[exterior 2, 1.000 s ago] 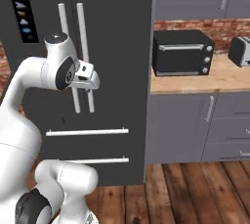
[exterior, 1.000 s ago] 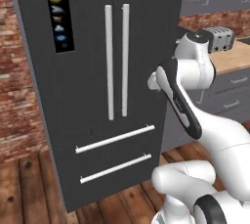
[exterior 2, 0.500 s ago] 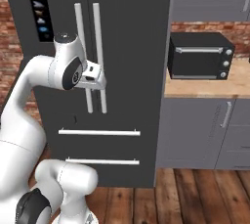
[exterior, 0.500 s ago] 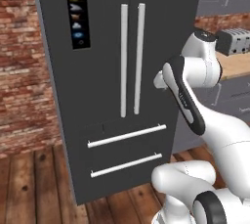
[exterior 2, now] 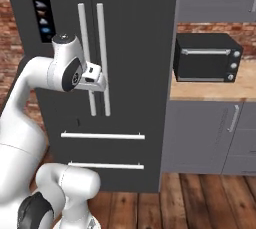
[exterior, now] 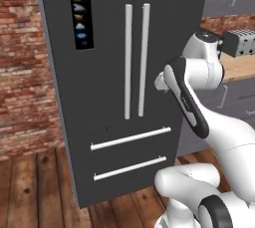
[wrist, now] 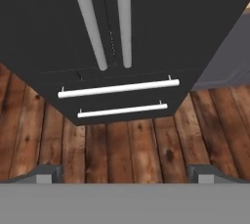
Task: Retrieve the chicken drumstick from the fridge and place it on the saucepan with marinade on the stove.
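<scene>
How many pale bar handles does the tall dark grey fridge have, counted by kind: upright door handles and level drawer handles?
Upright pale bar handles on the doors: 2
Level pale bar handles on the drawers: 2
Total on the tall dark grey fridge: 4

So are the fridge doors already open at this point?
No, both doors of the fridge sit flush and shut, their two long handles side by side.

A home kitchen: a tall dark double-door fridge stands against a brick wall on a wooden plank floor, with grey cabinets, a wood countertop, a toaster oven and a toaster.
</scene>
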